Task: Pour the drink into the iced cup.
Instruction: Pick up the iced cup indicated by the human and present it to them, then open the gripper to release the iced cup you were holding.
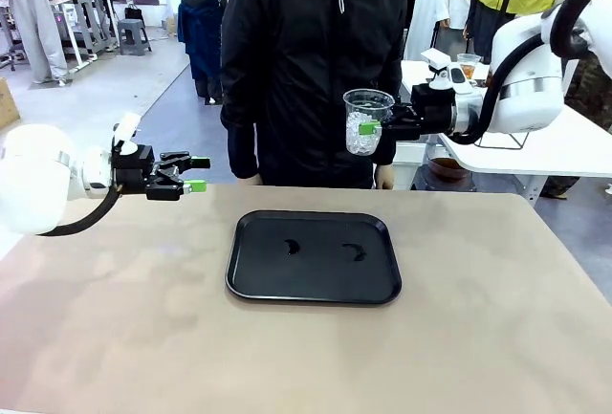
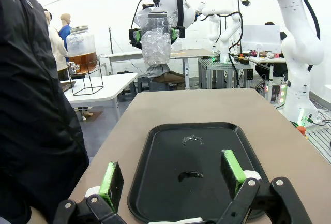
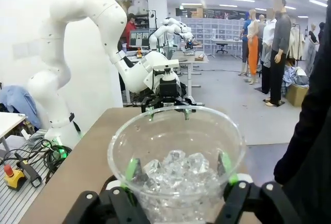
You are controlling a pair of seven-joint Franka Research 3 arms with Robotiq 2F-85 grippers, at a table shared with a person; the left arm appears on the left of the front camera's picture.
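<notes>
The iced cup (image 1: 367, 119) is a clear plastic cup, upright and partly filled with ice cubes. My right gripper (image 1: 369, 128) is shut on it and holds it in the air over the table, near its far edge, in front of the person. From the right wrist, the iced cup (image 3: 176, 162) sits between the green pads (image 3: 131, 171). The drink (image 2: 84, 61) is amber liquid in a round glass dispenser jar on a wire stand, on a white side table beyond the iced cup (image 2: 156, 40). My left gripper (image 1: 196, 174) hovers open and empty over the table's left side.
A black tray (image 1: 239, 280) lies at the table's middle with two small dark spots on it. A person in a black jacket (image 1: 316, 51) stands at the far edge. A small cup of amber liquid (image 1: 468, 63) stands on the white side table at the right.
</notes>
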